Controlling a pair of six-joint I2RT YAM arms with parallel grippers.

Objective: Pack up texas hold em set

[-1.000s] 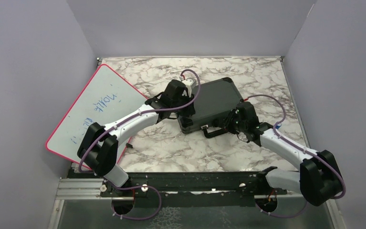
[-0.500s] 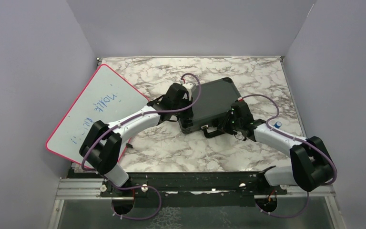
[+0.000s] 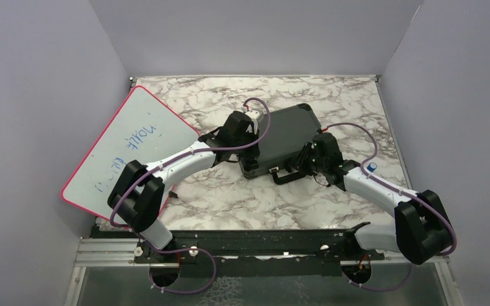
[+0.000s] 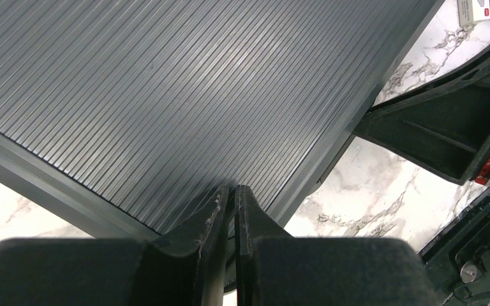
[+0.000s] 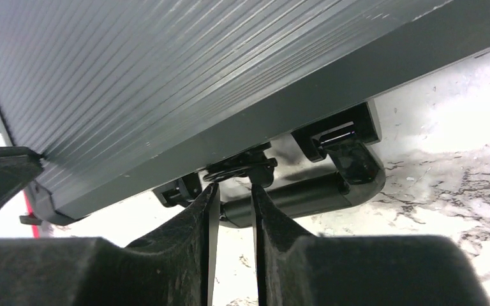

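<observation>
The texas hold em set shows as a black ribbed briefcase (image 3: 288,131), lid down, lying on the marble table. My left gripper (image 3: 249,152) is shut, its tips resting on the ribbed lid (image 4: 166,95) near the case's left front corner (image 4: 235,191). My right gripper (image 3: 302,167) is at the front edge, beside the handle (image 3: 285,177). In the right wrist view its fingers (image 5: 231,188) stand a narrow gap apart just below the centre latch (image 5: 242,167), in front of the handle (image 5: 312,191). Nothing is between them.
A red-edged whiteboard (image 3: 127,150) with blue writing leans at the left, over the table's edge. A small blue-capped object (image 3: 371,167) sits on the marble behind my right forearm. Grey walls enclose the table on three sides. My right arm (image 4: 446,134) shows in the left wrist view.
My right gripper has shifted only slightly at the case's front edge. My left arm has barely moved.
</observation>
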